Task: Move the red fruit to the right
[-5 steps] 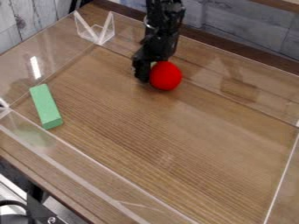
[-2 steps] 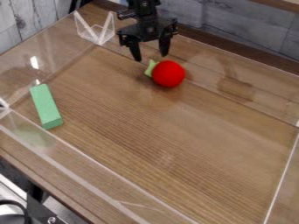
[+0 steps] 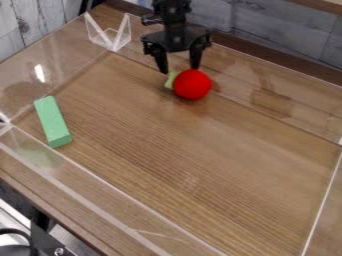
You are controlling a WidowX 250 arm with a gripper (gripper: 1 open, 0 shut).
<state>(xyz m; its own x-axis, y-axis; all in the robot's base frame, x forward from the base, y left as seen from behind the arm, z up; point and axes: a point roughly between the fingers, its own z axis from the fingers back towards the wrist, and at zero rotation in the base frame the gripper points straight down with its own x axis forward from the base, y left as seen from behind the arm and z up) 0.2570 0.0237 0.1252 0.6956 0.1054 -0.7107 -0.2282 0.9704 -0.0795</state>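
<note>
The red fruit (image 3: 194, 84) is a small matte red ball with a pale green stem on its left side. It lies on the wooden table at the upper middle of the camera view. My black gripper (image 3: 177, 57) hangs just above and behind the fruit, slightly to its left, with its fingers spread open and nothing between them. It does not touch the fruit.
A flat green block (image 3: 54, 120) lies at the left. A clear plastic wall (image 3: 80, 180) rings the wooden table surface (image 3: 214, 160), with a folded clear corner piece (image 3: 110, 35) at the back left. A dark table edge runs along the back right.
A second ago my gripper was low against the fruit's left side. It has since let go, risen and opened. The fruit sits about where it was.
</note>
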